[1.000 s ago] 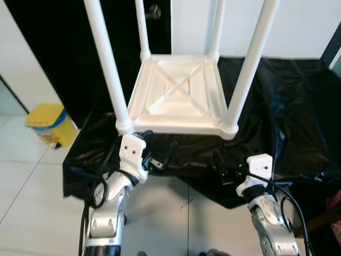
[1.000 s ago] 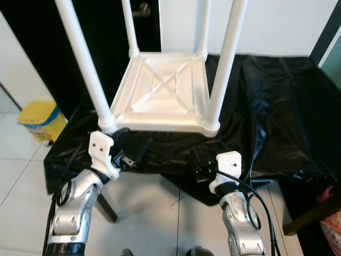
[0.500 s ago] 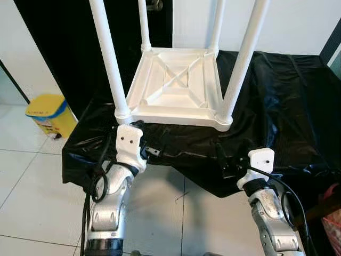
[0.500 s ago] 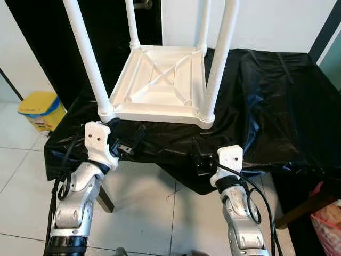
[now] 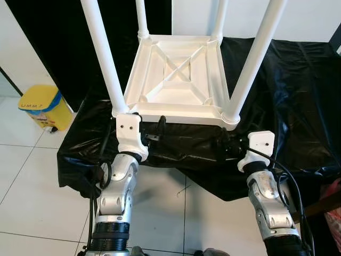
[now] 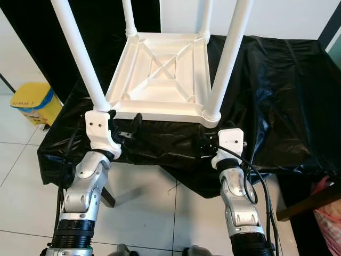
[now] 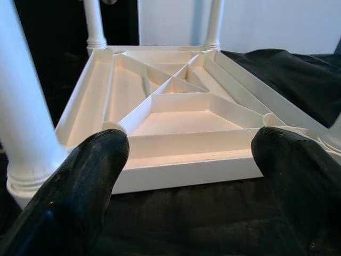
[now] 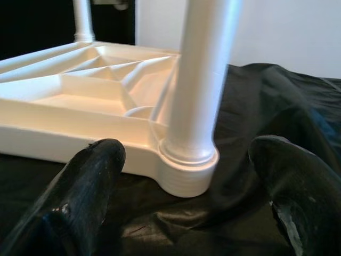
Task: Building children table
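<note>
Landmark: a white moulded-plastic children's table (image 5: 178, 80) is seen lying upside down on a surface draped with crinkled black plastic sheeting (image 5: 287, 85), its ribbed underside turned up and four round white legs (image 5: 101, 58) rising from its corners.

Left gripper: the left gripper (image 7: 186, 160) is held level with the table's near edge, just short of the corner beside the near-left leg; its two black fingers (image 7: 88, 176) are spread wide, with nothing between them.

Right gripper: the right gripper (image 8: 186, 176) is held just short of the table's other near corner, lined up on the threaded collar of the near-right leg (image 8: 200, 80); its fingers are likewise parted and empty, and the leg is not touched.

Step in hand: all four legs appear to be seated, so the assembly is judged largely done; the approach to the near edge is taken as preparation for gripping the table, either to check a leg or to turn it upright.

Next move: both grippers would need to be brought forward and closed on the near corners or legs together, evenly, so that the light frame is not skewed on the slippery sheeting.

Beyond the table: a yellow bin (image 5: 45, 106) is seen on the tiled floor, well to the table's left.
</note>
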Controlling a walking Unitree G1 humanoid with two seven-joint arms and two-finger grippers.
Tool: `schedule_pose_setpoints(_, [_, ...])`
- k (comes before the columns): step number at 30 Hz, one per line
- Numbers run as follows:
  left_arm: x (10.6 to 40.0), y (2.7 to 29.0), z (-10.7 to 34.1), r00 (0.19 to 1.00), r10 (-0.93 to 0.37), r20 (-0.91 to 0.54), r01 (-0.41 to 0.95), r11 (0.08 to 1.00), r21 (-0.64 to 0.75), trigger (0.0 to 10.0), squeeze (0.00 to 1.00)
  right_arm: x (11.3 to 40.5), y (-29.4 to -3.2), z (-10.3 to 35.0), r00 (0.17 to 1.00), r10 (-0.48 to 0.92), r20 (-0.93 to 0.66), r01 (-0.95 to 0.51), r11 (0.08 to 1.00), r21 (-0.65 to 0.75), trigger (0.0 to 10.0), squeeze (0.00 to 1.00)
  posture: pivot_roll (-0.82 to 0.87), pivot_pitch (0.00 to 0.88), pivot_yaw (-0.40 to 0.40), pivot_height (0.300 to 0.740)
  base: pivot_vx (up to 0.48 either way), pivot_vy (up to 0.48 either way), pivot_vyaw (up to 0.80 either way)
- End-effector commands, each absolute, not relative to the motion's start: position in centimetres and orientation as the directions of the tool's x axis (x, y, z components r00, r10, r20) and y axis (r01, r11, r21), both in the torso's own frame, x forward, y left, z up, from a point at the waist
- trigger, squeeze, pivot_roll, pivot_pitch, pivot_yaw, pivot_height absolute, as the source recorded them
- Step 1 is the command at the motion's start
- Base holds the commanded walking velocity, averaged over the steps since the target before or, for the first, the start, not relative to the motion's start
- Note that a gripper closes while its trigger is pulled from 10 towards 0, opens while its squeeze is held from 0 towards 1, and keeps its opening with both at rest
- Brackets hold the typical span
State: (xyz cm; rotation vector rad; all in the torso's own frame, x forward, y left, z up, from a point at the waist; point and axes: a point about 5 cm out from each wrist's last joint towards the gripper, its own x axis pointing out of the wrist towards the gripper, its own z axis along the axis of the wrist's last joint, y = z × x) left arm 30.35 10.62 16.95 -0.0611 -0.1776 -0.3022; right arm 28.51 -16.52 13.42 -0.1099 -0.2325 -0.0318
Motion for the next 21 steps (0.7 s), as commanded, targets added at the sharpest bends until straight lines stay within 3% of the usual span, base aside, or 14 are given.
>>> schedule_pose_setpoints(1, [30.4, 10.7, 16.2, 0.961, -0.234, 0.149, 0.248, 0.965, -0.083, 10.0, 0.00, 28.6, -16.8, 12.7, 0.979, -0.054, 0.195, 0.078, 0.990, -0.119, 10.0, 0.00, -0.15, 0.047, 0.073, 0.740, 0.000, 0.000, 0.00])
schedule_pose_setpoints(6, [31.0, 10.9, 16.2, 0.950, -0.275, 0.145, 0.285, 0.957, -0.051, 10.0, 0.00, 29.5, -16.9, 13.1, 0.974, -0.068, 0.216, 0.109, 0.976, -0.188, 10.0, 0.00, -0.16, 0.047, 0.060, 0.740, 0.000, 0.000, 0.00])
schedule_pose_setpoints(11, [31.2, 9.9, 16.5, 0.915, -0.370, 0.163, 0.391, 0.911, -0.130, 10.0, 0.00, 30.0, -16.9, 13.1, 0.976, -0.065, 0.210, 0.094, 0.987, -0.130, 10.0, 0.00, -0.15, 0.047, 0.037, 0.740, 0.000, 0.000, 0.00])
schedule_pose_setpoints(21, [31.6, 10.7, 15.9, 0.938, -0.307, 0.159, 0.327, 0.936, -0.127, 10.0, 0.00, 29.3, -16.5, 12.1, 0.975, -0.083, 0.204, 0.107, 0.988, -0.112, 10.0, 0.00, -0.15, 0.038, 0.053, 0.740, 0.000, 0.000, 0.00])
